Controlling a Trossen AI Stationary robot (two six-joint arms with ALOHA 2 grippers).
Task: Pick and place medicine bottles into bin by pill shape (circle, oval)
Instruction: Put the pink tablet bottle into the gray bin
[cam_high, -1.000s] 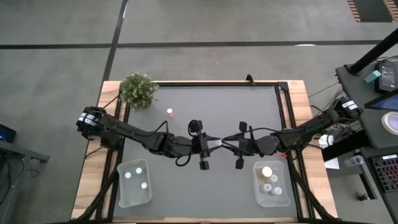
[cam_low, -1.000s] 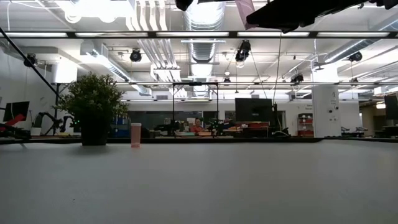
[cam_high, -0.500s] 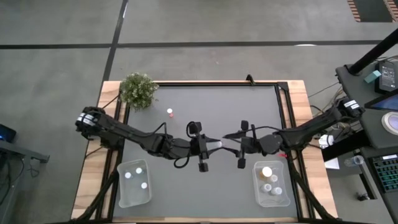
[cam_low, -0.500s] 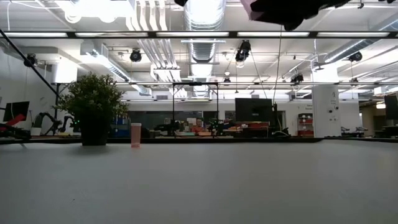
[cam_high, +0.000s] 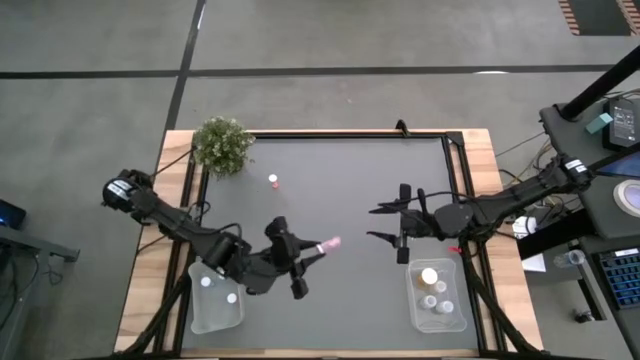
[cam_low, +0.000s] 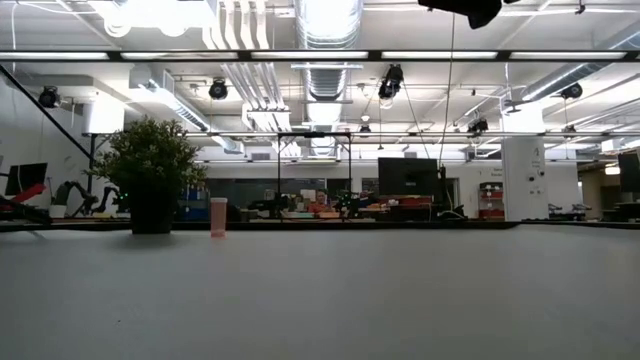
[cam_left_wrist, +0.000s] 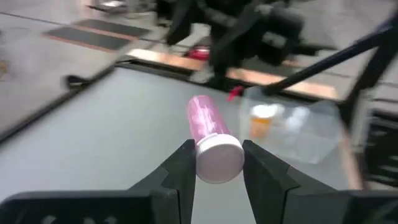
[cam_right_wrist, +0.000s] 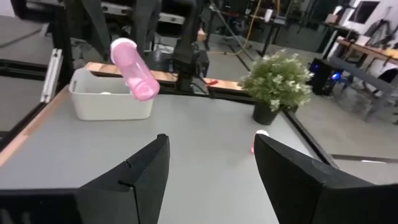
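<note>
Grey matting is covering the desk (cam_high: 330, 170), which is sitting inside a pale wooden frame. Two dark arms are reaching in from either side.

Near the left front corner a clear bin (cam_high: 215, 300) is standing with two white-capped medicine bottles (cam_high: 206, 282) showing inside it; whether more are lying under the arm cannot be told. A matching bin (cam_high: 437, 296) is standing near the right front corner, holding several white-capped bottles, among them a larger orange bottle (cam_high: 429, 277).

At the far left corner a green potted plant (cam_high: 222, 145) is standing, and just to its right a single small pink bottle (cam_high: 272, 181) is standing upright on the mat, well apart from both arms.

The left gripper (cam_high: 316, 249) is hovering just right of the left bin, its fingers clamping a pink bottle with a white cap (cam_left_wrist: 210, 140) by the cap end, the bottle lying tilted rather than upright and pointing toward the middle of the desk.

The right gripper (cam_high: 378, 222) is hanging above the mat just beyond the right bin, its fingers (cam_right_wrist: 143, 168) standing wide apart and holding nothing.
</note>
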